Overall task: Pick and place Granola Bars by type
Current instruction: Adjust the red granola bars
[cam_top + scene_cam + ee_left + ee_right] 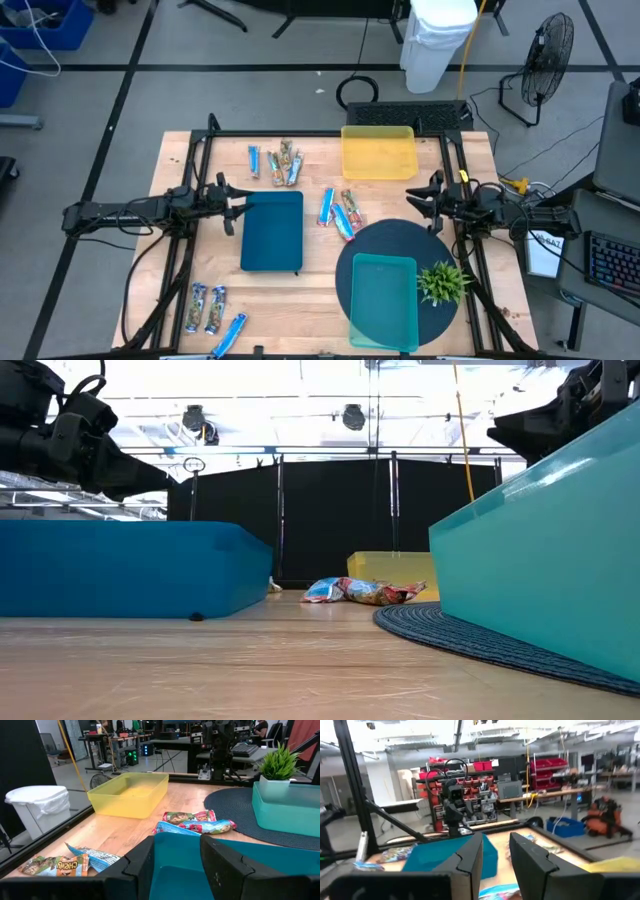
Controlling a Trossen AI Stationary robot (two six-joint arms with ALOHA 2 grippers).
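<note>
Granola bars lie flat on the wooden table in three groups: one point(275, 162) near the far edge, one point(338, 212) in the middle, and one point(210, 310) at the near left. Some wrappers are bright blue, others mottled brown and red. In the left wrist view the middle bars point(192, 822) lie beyond the dark blue tray point(200, 865). My left gripper point(238, 205) hovers open at that tray's left edge. My right gripper point(415, 203) hovers open above the round mat's far edge. Neither touches anything.
A dark blue tray point(272, 230) sits left of centre and a yellow tray point(379, 152) at the far right. A teal tray point(385, 300) and a small potted plant point(443, 282) stand on a dark round mat point(400, 240). Black frame rails border the table.
</note>
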